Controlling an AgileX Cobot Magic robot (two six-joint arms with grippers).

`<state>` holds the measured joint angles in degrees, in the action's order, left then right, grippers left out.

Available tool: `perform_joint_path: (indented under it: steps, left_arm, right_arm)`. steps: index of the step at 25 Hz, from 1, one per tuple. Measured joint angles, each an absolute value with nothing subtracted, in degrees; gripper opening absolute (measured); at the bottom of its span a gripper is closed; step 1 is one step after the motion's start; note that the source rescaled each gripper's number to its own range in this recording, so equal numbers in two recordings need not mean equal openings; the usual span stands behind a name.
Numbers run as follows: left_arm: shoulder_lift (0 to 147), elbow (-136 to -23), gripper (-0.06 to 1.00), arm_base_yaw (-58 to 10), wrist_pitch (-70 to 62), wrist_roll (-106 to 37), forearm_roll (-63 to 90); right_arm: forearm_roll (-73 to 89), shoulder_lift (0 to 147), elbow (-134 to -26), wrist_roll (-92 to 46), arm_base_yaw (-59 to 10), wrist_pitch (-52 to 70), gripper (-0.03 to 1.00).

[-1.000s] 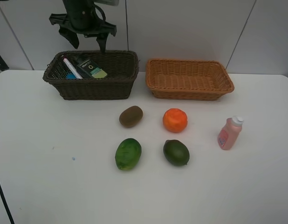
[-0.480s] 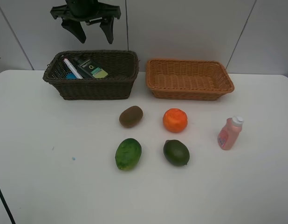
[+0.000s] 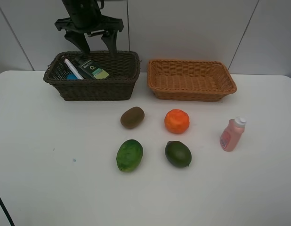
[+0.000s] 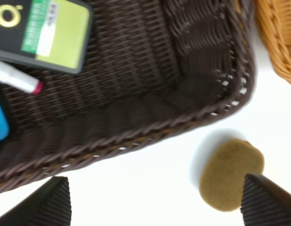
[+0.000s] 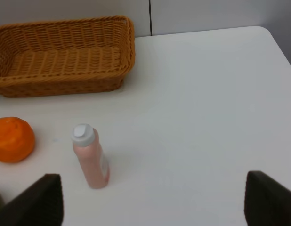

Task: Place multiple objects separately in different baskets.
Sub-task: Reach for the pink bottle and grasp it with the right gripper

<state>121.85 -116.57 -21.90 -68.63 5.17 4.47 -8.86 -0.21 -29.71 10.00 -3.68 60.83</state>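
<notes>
Taking the high view as the clock face, the left gripper (image 3: 98, 48) hangs at 11 o'clock, over the back edge of the dark brown basket (image 3: 91, 87), jaws spread wide with nothing between them. Inside that basket, at its 9 o'clock end, the white marker (image 3: 72, 68) lies slanted with the dark green bottle (image 3: 92, 69) right beside it, label up. A blue item (image 3: 70, 76) peeks out just under the marker.

Over at 1 o'clock sits the light orange-tan basket (image 3: 192, 94), next to the dark one but not touching it.

On the white table (image 3: 42, 165) four fruits make a loose square near the centre. The kiwi (image 3: 132, 117) lies at 9 o'clock of the orange (image 3: 176, 121). Toward 6 o'clock of the kiwi is the lighter green fruit (image 3: 129, 155), and toward 6 o'clock of the orange is the darker green fruit (image 3: 178, 153). None of them touch.

The small pink bottle (image 3: 231, 134) stands upright at 3 o'clock, well apart from the fruit, white cap on top.

The right gripper (image 5: 155, 202) shows only in its own wrist view, fingers far apart, gripping nothing, held above the table with the pink bottle and the orange ahead of it.
</notes>
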Motion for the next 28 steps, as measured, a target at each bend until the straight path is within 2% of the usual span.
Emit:
perform_joint_path:
  steps: [10,20,23,28]
  left_arm:
    - [121.85,-116.51,0.96,-28.11,-68.01,0.00,7.11]
    - [121.85,-116.51,0.96,-39.86,-56.29,-8.66,12.75]
    - [121.85,-116.51,0.96,-40.32,-60.04,-6.31,11.03]
    - [121.85,-116.31,0.96,-36.53,-68.62,-0.30,5.45]
  right_arm:
    - [-8.86,-0.21,-29.71,10.00,-3.68,60.83,0.94]
    - [-8.86,-0.21,-29.71,10.00,-3.68,60.83,0.94]
    - [-8.86,-0.21,-29.71,10.00,-3.68,60.83,0.94]
    - [-8.86,-0.21,-29.71,10.00,-3.68,60.83,0.94]
